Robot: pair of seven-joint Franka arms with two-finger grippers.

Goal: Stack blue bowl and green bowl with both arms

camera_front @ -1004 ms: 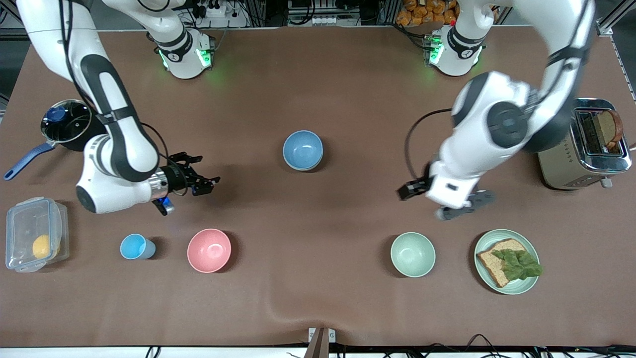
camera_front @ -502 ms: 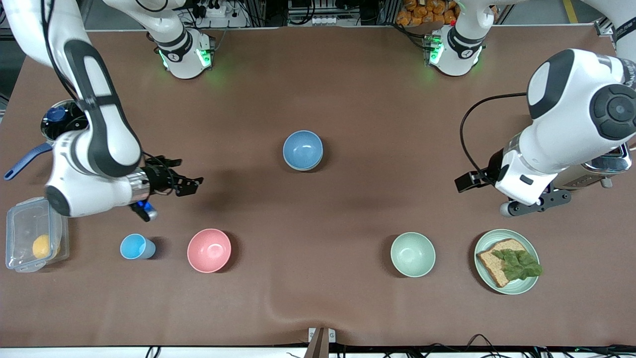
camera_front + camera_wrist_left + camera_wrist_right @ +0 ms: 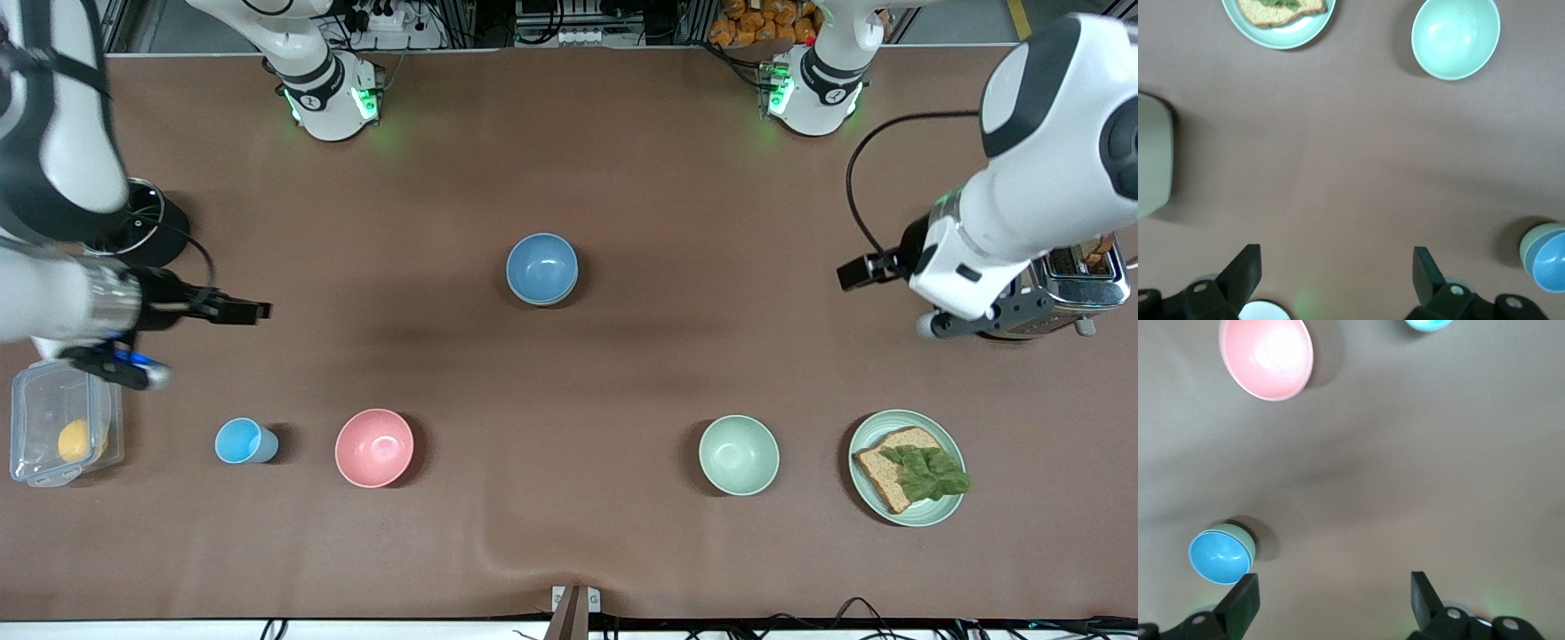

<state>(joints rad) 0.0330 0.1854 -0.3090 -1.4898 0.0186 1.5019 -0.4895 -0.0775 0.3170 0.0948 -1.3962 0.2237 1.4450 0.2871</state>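
Currently, in the front view, the blue bowl (image 3: 541, 267) is sitting mid-table, well apart from both arms. The right gripper (image 3: 244, 311) is hanging over bare table near the pot (image 3: 147, 236), and the left gripper (image 3: 965, 320) is hanging over bare table beside the toaster (image 3: 1080, 276). A second green bowl (image 3: 738, 454) is standing alone, nearer the camera, beside the plate (image 3: 951, 507) with bread.

In the left wrist view, the fingers (image 3: 1241, 277) are standing spread wide and holding nothing. The blue bowl (image 3: 1550, 263) is resting inside the green bowl (image 3: 1528, 243), so the stack is looking complete.

In the right wrist view, the fingers (image 3: 1241, 600) are likewise standing fully apart and carrying nothing. The green bowl (image 3: 1248, 543) is showing as an uneven crescent around the blue bowl (image 3: 1218, 557).

Judged risks:
- The upper bowl is possibly sitting off-centre; a knock could be tipping it out.
- A controller could be mistaking the second green bowl for an unfinished target and disturbing the stack.
- The left arm is working close to the toaster; a careless swing could be striking it.
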